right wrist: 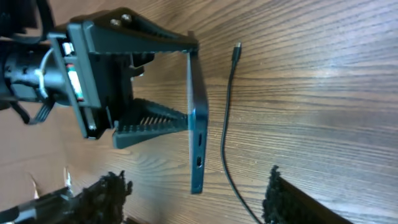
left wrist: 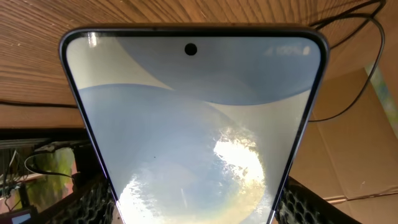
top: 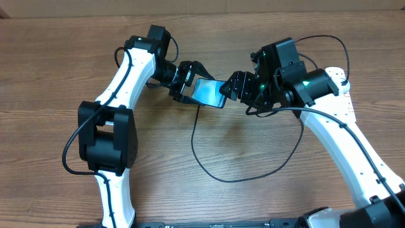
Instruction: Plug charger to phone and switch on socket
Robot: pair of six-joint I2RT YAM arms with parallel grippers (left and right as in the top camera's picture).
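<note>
The phone [top: 207, 92] has a light blue screen and is held off the table in my left gripper [top: 185, 85], which is shut on its sides. Its screen fills the left wrist view [left wrist: 193, 124]. In the right wrist view it shows edge-on [right wrist: 197, 124], port end toward my right gripper [right wrist: 199, 199]. That gripper [top: 235, 88] is open and empty, just off the phone's end. The charger cable [top: 218, 177] loops on the table, and its connector tip [right wrist: 237, 46] lies loose beside the phone. The plug and the socket are behind my right arm.
The wooden table [top: 253, 202] stretches in front of both arms. The cable loop runs under my right arm [top: 329, 126]. My left arm [top: 117, 95] crosses the left side. Cardboard and thin black wires [left wrist: 354, 37] show behind the phone.
</note>
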